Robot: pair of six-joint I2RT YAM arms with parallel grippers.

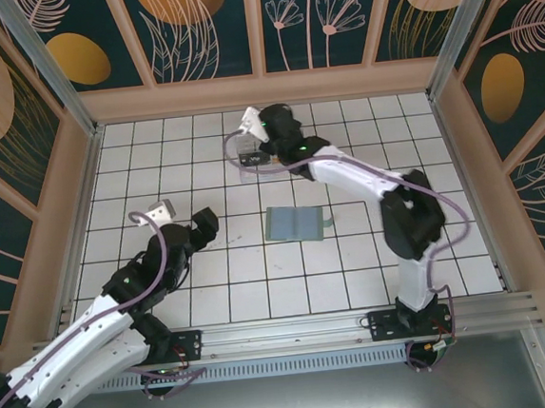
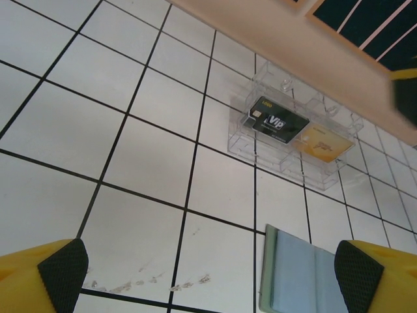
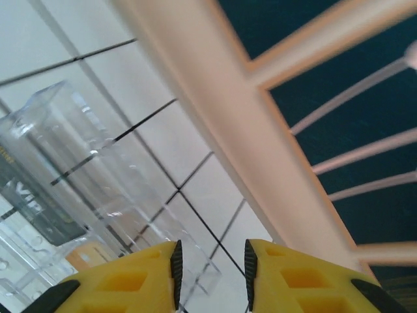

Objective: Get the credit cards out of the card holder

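The card holder (image 1: 296,223) is a pale blue-green folder lying open and flat mid-table, its left part visible in the left wrist view (image 2: 306,274). A black VIP credit card (image 2: 279,122) and a gold card (image 2: 324,145) lie in a clear plastic box (image 2: 339,173) near the back wall. My right gripper (image 1: 249,151) hovers over that box (image 3: 78,130), its jaws (image 3: 210,274) a little apart with nothing between the pads; the black card (image 3: 39,208) lies to their left. My left gripper (image 2: 210,270) is wide open and empty, left of the card holder (image 1: 203,224).
The wooden back wall (image 3: 221,124) rises just behind the clear box. Wooden side walls (image 1: 59,223) enclose the white tiled table. Smudges (image 2: 150,282) mark the tile under the left gripper.
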